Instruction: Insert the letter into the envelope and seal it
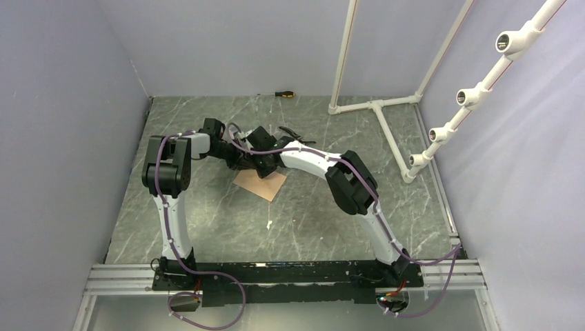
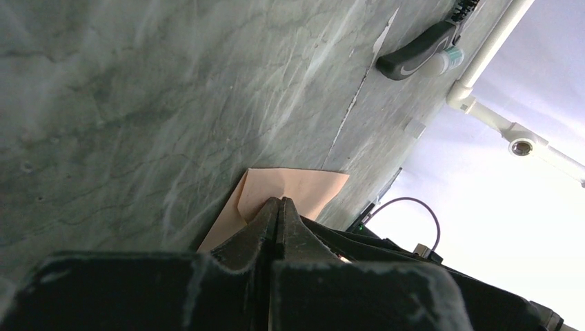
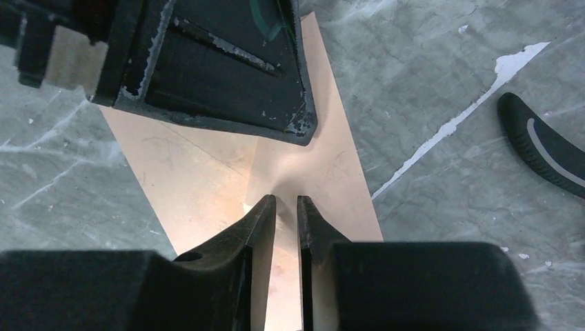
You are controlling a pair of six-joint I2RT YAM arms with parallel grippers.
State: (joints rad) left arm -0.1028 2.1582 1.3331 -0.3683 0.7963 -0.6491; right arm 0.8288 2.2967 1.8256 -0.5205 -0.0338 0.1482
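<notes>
A kraft-brown paper envelope (image 1: 261, 183) is lying flat near the middle of the grey-green marbled table (image 1: 207, 227), with both arms leaning in over it. In the right wrist view its surface is showing a diagonal crease meeting a straight one, like the edges of a folded-down flap, and the paper is catching a warm pale glare. Only this one brown sheet is showing. Whether the letter is sitting inside it cannot be told.

The left pincer (image 2: 279, 204) is pointing down at the envelope with its two black fingers pressed together, and no gap is showing between the tips. The right pincer (image 3: 284, 201) is hovering just beside it, over the same sheet. Its fingers are standing narrowly apart, with only the paper below showing through the slit.

A black curved tool handle (image 3: 545, 152) is lying on the table near the envelope but apart from it. It is carrying a grey curved stripe, and no lettering can be read on it. A screwdriver with a black and yellow handle (image 1: 283, 94) is resting at the far edge.

White streaks are running through the table's marbling. Pale lilac-grey walls (image 1: 69, 103) are closing in the space, and a white plastic pipe frame (image 1: 386, 124) is standing at the far right. A silver metal rail (image 1: 124, 276) is carrying the arm bases along the near edge.
</notes>
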